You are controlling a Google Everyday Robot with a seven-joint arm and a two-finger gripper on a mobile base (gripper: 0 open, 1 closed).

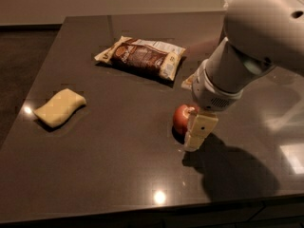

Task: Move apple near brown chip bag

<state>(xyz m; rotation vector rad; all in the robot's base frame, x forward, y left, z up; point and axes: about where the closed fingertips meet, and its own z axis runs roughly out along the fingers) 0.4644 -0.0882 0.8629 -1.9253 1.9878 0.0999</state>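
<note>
**End effector down at the apple, chip bag well apart**

The small round red-orange apple (181, 118) sits on the dark, glossy brown surface (118, 156), a little right of centre. The cream-coloured end effector (199, 131) is lowered to the surface just beside the apple, on its right and on the side nearer the camera. It overlaps the fruit's right edge, so part of the apple is hidden. It seems to touch the apple, though the overlap leaves that uncertain. Whether the end effector is apart, together or clamped on the fruit cannot be told from this view. Above it, the bulky white rounded arm (256, 46) slants up to the top right corner. It throws a dark shadow across the surface toward the front edge.

The flat, crinkly brown chip bag (142, 57), dark brown in the middle with cream-yellow ends, lies farther back and to the left, well apart from the apple. A plain pale yellow sponge (60, 107) lies near the left edge, well apart from both. A small cream-edged object (188, 82) peeks out behind the arm's wrist, and what it is cannot be made out.
</note>
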